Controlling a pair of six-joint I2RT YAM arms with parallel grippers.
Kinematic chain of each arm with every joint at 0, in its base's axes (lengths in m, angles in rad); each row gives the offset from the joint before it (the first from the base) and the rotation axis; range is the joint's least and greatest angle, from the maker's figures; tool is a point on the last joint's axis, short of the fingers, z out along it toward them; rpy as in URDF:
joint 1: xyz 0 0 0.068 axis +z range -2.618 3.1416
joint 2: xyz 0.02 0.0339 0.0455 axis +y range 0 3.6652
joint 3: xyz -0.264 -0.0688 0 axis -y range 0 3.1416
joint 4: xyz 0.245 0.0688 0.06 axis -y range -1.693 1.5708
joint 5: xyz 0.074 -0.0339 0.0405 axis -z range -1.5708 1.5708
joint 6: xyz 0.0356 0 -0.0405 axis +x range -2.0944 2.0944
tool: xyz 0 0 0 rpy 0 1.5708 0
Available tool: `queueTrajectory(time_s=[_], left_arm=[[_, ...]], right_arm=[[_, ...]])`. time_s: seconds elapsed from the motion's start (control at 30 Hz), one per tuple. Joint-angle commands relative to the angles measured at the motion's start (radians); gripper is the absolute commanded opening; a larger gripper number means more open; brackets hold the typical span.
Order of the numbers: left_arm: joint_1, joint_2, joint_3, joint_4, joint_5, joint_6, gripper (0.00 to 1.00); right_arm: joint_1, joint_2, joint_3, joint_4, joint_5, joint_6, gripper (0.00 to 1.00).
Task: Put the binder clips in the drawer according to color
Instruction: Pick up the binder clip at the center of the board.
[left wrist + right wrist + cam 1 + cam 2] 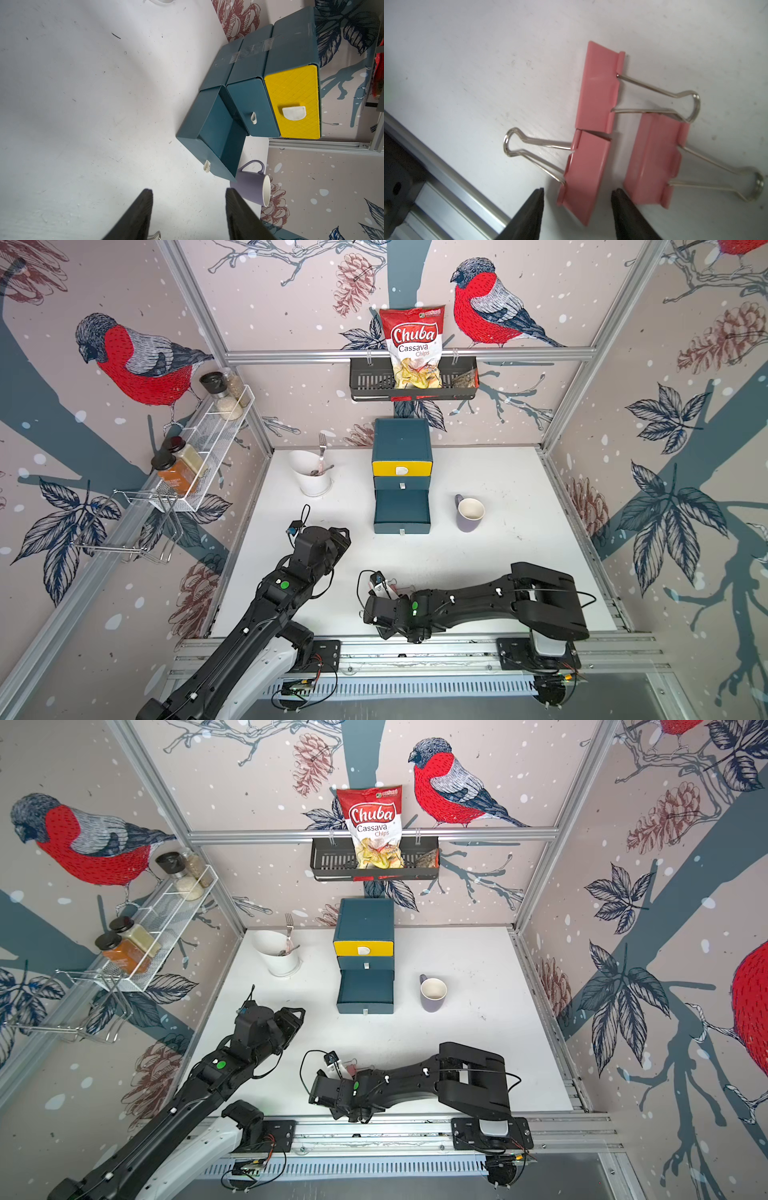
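Jaws of the right gripper are seen parted, low over the white table, straddling the near end of one pink binder clip; no firm pinch is visible yet. Just beyond it, meeting it corner to corner, a second pink clip lies flat, and a third pink clip lies just outside one fingertip. The step in hand is judged to be the pick-up of a pink clip. A square closure on its body is called for next, without the neighbours being snagged. Well ahead of the jaws stands the drawer chest, its bottom drawer pulled out and apparently empty. The left gripper is released and empty, facing that drawer. A purple mug stands beside the open drawer, close to the likely carrying path.
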Motion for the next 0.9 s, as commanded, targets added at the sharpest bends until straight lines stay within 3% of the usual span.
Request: queueTrajectory(time_s=[0.0,0.47,0.87], left_arm=[[0.003,-0.005,0.009,-0.007,-0.002,0.023,0.6],[0.002,-0.001,0.002,0.016,0.013,0.019,0.6],[0.002,0.002,0.01,0.024,0.016,0.021,0.6]], right_arm=[[-0.004,0.026,0.012,-0.043,0.009,-0.001,0.51],[0.026,0.073,0.046,-0.14,0.056,-0.009,0.47],[0.037,0.086,0.06,-0.178,0.094,-0.007,0.35]])
